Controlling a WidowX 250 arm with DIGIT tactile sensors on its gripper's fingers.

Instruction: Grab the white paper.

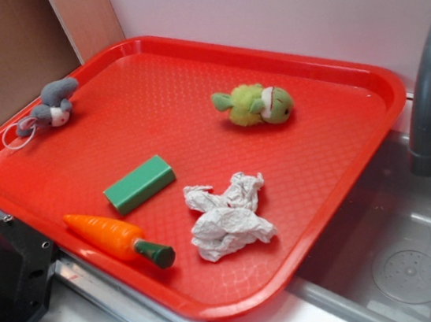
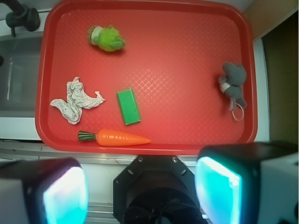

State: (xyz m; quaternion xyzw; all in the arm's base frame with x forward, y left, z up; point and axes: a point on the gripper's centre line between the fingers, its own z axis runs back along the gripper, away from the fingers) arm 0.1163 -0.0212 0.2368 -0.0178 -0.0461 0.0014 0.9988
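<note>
Red tray [image 1: 339, 192] carried white paper [image 2: 74, 100] near its sink-side edge; gripper [image 2: 140, 196], fingers spread and empty, hung well above the adjacent toy carrot [image 2: 117, 137].

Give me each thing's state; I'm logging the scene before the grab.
white paper: crumpled, lying free on the tray
pincer: open, empty, above the tray's edge
green block: lying flat
carrot: on its side
green plush: lying down
plush mouse: lying down
red tray: level
</note>
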